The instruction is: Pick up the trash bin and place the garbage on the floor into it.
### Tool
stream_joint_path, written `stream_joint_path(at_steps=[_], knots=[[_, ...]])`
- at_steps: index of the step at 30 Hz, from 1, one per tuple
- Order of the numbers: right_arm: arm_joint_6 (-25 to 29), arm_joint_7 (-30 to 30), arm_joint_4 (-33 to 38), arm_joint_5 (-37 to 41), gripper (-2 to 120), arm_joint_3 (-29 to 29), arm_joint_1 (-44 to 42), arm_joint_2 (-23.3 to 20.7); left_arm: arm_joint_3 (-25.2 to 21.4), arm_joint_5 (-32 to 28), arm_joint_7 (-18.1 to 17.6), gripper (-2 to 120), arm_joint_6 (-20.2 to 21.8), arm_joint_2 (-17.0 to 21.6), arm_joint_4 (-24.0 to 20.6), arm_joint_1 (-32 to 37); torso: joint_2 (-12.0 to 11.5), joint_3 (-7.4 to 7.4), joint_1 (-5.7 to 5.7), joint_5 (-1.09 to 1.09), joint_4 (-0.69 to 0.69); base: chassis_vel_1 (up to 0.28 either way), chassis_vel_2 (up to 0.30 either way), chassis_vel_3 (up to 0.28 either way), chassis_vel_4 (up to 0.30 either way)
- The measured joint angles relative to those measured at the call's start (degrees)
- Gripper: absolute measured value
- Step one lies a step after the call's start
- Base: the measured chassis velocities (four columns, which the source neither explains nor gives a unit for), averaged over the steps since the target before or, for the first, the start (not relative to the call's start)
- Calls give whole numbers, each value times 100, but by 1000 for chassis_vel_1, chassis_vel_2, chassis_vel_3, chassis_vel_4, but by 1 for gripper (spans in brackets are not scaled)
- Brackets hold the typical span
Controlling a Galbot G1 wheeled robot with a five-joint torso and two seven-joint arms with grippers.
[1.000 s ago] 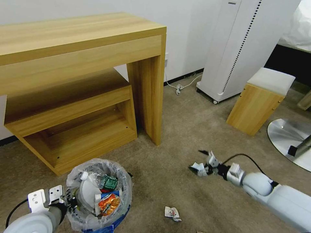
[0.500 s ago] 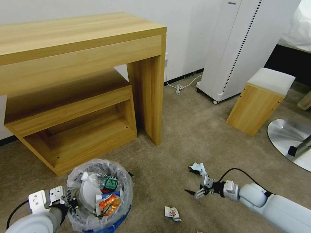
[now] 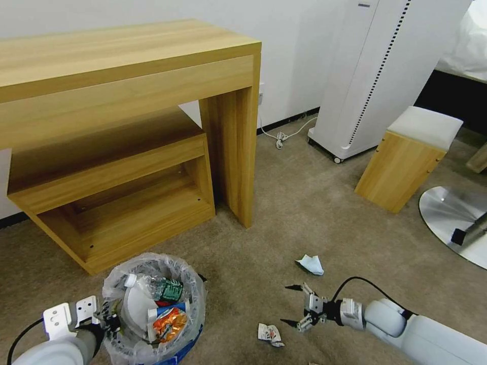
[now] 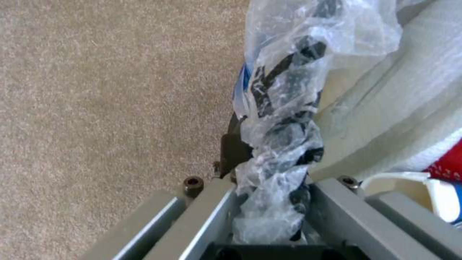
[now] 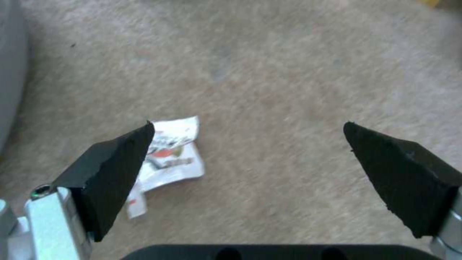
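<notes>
The trash bin (image 3: 177, 344), blue and lined with a clear bag, stands at the lower left of the head view, holding wrappers, a bottle and white items. My left gripper (image 3: 104, 320) is shut at its rim; in the left wrist view the gripper (image 4: 272, 195) pinches the crumpled bag (image 4: 284, 119). My right gripper (image 3: 290, 304) hangs open low over the beige floor (image 3: 304, 213), just right of a red-white wrapper (image 3: 269, 334). The right wrist view has that wrapper (image 5: 171, 159) beside one finger of the open gripper (image 5: 248, 124). A white tissue (image 3: 310, 264) lies just beyond it.
A wooden desk (image 3: 127, 96) with a low shelf stands behind the bin. A white tower appliance (image 3: 375, 76), its cable (image 3: 281, 136), a wooden stool (image 3: 406, 162) and a chair's metal base (image 3: 454, 218) occupy the right side.
My right gripper was at the white tissue a second ago; the tissue now lies on the carpet, and the open gripper has drawn back towards me, next to the wrapper. The bin sits slightly lower in view.
</notes>
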Motion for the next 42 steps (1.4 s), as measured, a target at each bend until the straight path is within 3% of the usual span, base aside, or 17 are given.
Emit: stream_joint_path(at_steps=[16, 42], knots=[[-167, -102, -514, -252, 100, -547, 266, 577, 64, 188, 57, 0, -1, -152, 132, -66, 0, 0, 0, 0, 0, 0, 0, 0, 0], [-113, -33, -1184, -390, 100, -671, 330, 1036, 152, 137, 48, 0, -4, -110, 267, -220, 0, 0, 0, 0, 1, 0, 0, 0, 0]])
